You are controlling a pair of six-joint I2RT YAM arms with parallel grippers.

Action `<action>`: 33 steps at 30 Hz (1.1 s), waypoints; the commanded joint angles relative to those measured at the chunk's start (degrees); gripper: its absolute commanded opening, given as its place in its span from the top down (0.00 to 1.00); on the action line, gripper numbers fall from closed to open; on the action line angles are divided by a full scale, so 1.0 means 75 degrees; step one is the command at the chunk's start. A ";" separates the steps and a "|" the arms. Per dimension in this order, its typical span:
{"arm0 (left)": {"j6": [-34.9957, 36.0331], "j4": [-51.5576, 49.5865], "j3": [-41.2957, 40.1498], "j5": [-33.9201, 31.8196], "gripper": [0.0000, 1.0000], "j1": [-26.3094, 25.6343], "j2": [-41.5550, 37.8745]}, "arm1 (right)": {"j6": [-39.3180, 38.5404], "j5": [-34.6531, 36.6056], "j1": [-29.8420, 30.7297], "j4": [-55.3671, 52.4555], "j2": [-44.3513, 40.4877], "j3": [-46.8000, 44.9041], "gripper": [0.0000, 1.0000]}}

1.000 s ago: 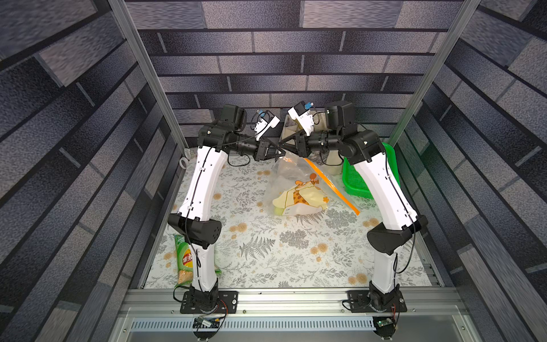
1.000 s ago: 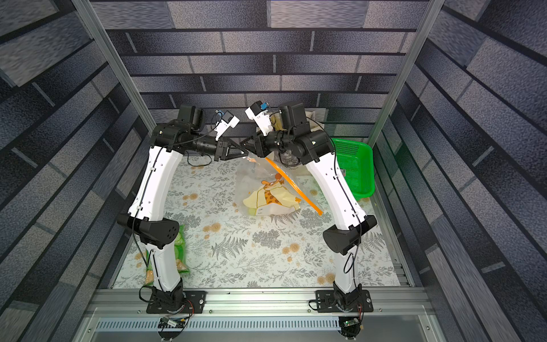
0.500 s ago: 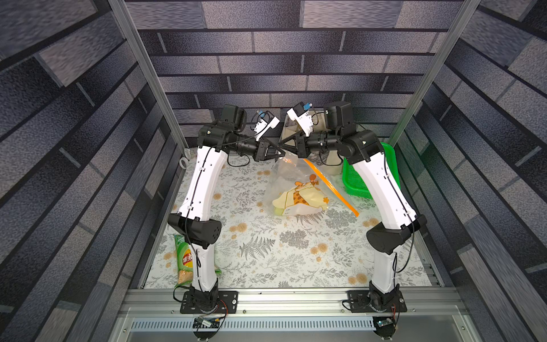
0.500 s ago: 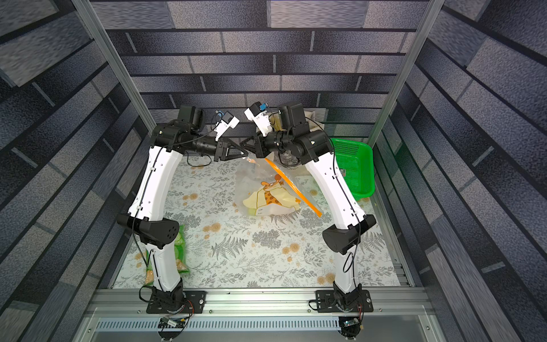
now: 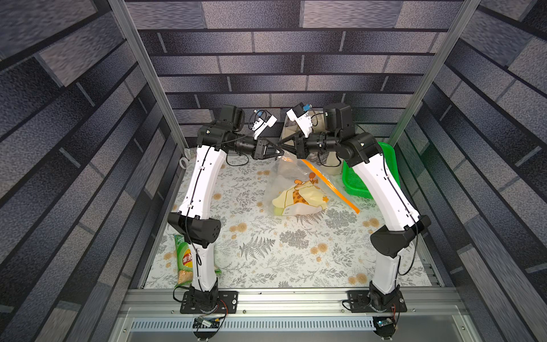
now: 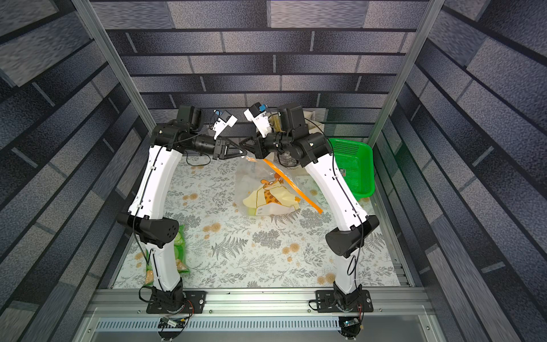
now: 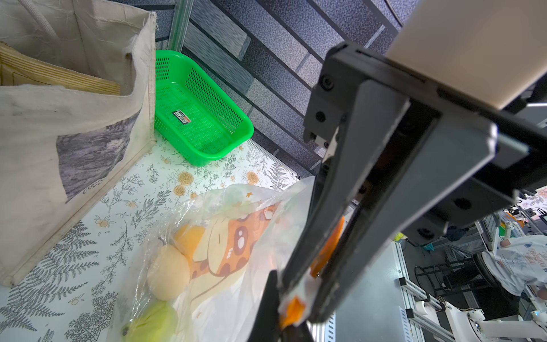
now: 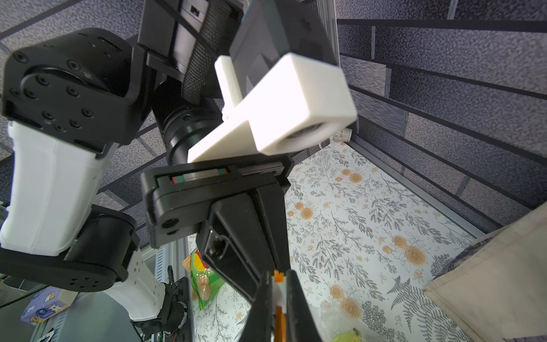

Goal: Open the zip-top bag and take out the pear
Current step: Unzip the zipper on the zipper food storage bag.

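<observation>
The clear zip-top bag hangs by its top corner near the back of the floral table, and its lower end rests on the cloth. Its orange zip strip slants down to the right. Through the plastic the green pear lies beside a pale round fruit and a giraffe-print item. My left gripper is shut on the bag's orange zip end. My right gripper meets it tip to tip, shut on the same zip end.
A beige cloth tote stands at the back, with a green basket to its right. A green crisp packet lies by the left arm's base.
The right gripper's jaws have closed a little further onto the zip end. Both arms and the bag stay where they were.
</observation>
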 commanded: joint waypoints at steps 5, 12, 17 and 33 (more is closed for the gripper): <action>-0.0343 0.0545 -0.0116 -0.0032 1.00 0.0283 -0.0041 | -0.0104 -0.0037 -0.0277 -0.0355 -0.0725 -0.0804 1.00; -0.0449 0.0656 -0.0160 -0.0151 1.00 0.0445 -0.0047 | -0.0185 0.0054 -0.0418 -0.0273 -0.1248 -0.1633 1.00; -0.0436 0.0617 -0.0229 -0.0245 1.00 0.0750 -0.0132 | -0.0197 0.0110 -0.0565 -0.0103 -0.1720 -0.2338 1.00; -0.0746 0.1222 -0.1271 -0.2026 1.00 0.2332 -0.0641 | -0.0174 0.0608 -0.1148 0.0227 -0.3208 -0.4358 1.00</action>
